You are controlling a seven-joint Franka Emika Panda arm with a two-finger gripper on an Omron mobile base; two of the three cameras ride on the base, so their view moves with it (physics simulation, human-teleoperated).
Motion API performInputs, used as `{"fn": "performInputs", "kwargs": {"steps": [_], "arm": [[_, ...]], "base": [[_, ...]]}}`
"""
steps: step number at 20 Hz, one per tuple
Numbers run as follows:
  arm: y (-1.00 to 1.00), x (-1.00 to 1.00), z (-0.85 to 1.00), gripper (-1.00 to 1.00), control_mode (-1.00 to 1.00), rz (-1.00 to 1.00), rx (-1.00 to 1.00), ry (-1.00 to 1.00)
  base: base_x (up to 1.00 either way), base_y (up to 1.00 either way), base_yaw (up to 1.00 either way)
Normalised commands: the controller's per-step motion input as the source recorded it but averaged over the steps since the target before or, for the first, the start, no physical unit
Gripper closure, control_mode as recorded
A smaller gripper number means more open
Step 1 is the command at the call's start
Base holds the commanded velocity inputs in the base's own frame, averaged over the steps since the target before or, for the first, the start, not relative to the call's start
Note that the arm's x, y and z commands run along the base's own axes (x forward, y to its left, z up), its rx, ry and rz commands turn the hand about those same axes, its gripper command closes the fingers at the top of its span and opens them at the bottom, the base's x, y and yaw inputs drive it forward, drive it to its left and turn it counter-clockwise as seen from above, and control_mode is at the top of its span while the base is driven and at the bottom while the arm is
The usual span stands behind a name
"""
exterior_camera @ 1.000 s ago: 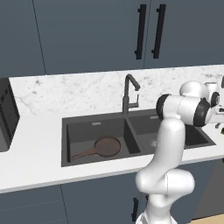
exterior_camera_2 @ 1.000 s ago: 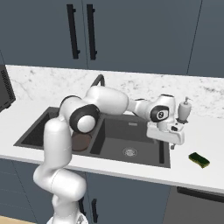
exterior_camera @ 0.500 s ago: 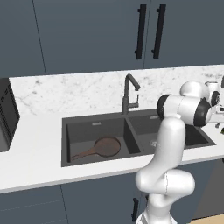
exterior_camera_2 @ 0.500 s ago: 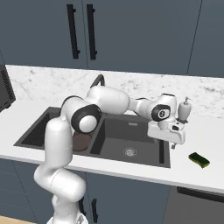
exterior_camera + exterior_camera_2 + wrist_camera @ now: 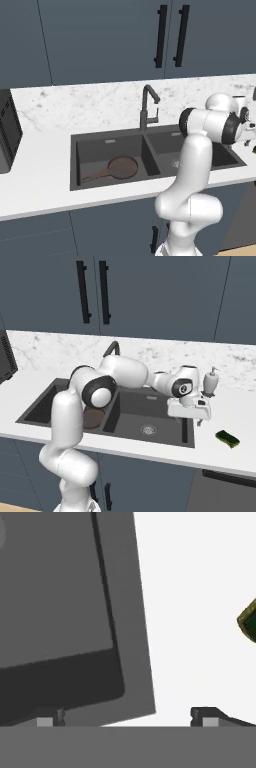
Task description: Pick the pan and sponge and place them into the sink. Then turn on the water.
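We see a glossy white arm (image 5: 70, 431) built of thick rounded tube segments, swelling into bulbous shells at each joint. Dark charcoal rings and round end caps mark the joints, the largest a black disc on the elbow shell (image 5: 98, 392). A smaller dark cap with a pale centre sits on the wrist (image 5: 181, 388). The hand (image 5: 189, 408) is a flat white block with a small dark mark on its side. The gripper (image 5: 127, 716) ends in two small dark fingertips (image 5: 210, 714) with light grey faces.
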Motion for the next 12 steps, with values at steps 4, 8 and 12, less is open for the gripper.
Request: {"fn": "performInputs", "kwargs": {"steps": [4,8,12], "arm": [[-0.01,0.00,-0.01,-1.00,-1.00,0.36,0.00,0.00],[-0.02,0.00,0.00,-1.00,-1.00,0.36,0.00,0.02],[-0.03,0.00,0.00,-1.00,-1.00,0.29,0.00,0.06]], "base": [[0.00,0.00,0.00],[0.00,0.00,0.00],[0.00,0.00,0.00]]}}
